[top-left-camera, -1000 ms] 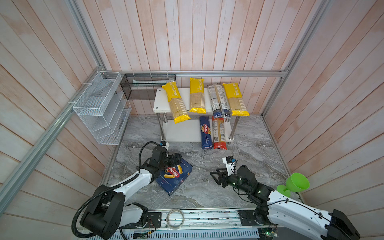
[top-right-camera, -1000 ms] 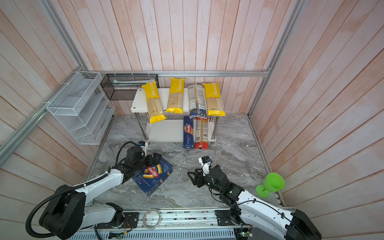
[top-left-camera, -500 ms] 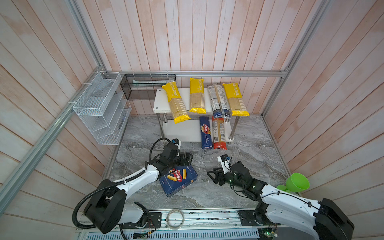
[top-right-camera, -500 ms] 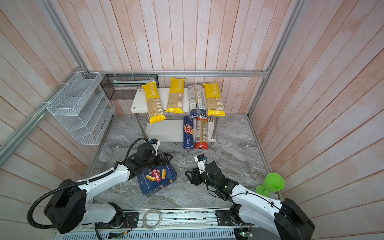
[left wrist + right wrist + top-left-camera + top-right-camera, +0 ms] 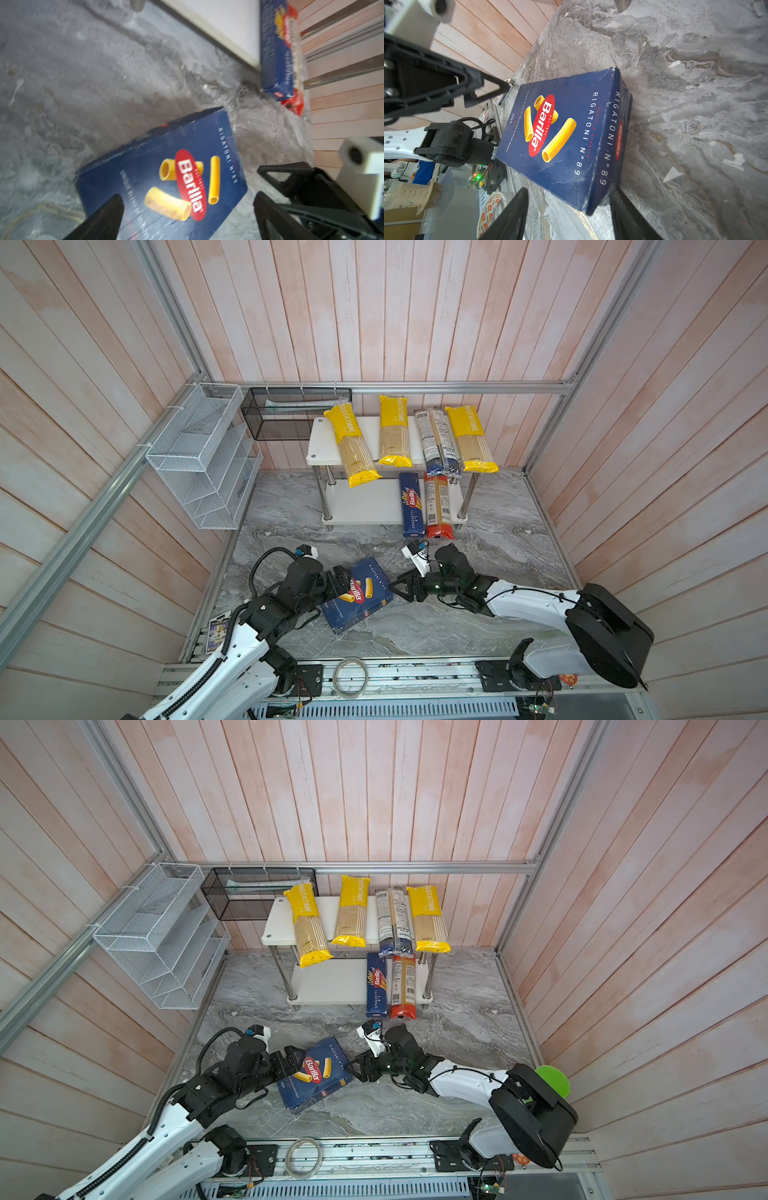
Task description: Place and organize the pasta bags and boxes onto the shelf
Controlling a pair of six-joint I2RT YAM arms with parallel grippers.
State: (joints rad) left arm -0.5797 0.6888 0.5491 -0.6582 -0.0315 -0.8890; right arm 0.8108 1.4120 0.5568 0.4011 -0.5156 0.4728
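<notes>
The wide blue rigatoni box lies flat on the marble floor. My left gripper is open over the box's left end, with one finger above its face and the other off its edge. My right gripper is open at the box's right side, and the box's near corner sits just ahead of the fingertips without touching them. On the white shelf, three yellow bags and a dark blue bag lie on top. The spaghetti box and a red-ended bag lie on the lower tier.
A white wire organiser hangs on the left wall and a black mesh basket sits behind the shelf. A tape roll lies on the front rail. A green object shows behind the right arm's base.
The rigatoni box has slid a little right and turned. My left gripper reached right, then drew back over the box's left end. My right gripper has moved left up to the box.
</notes>
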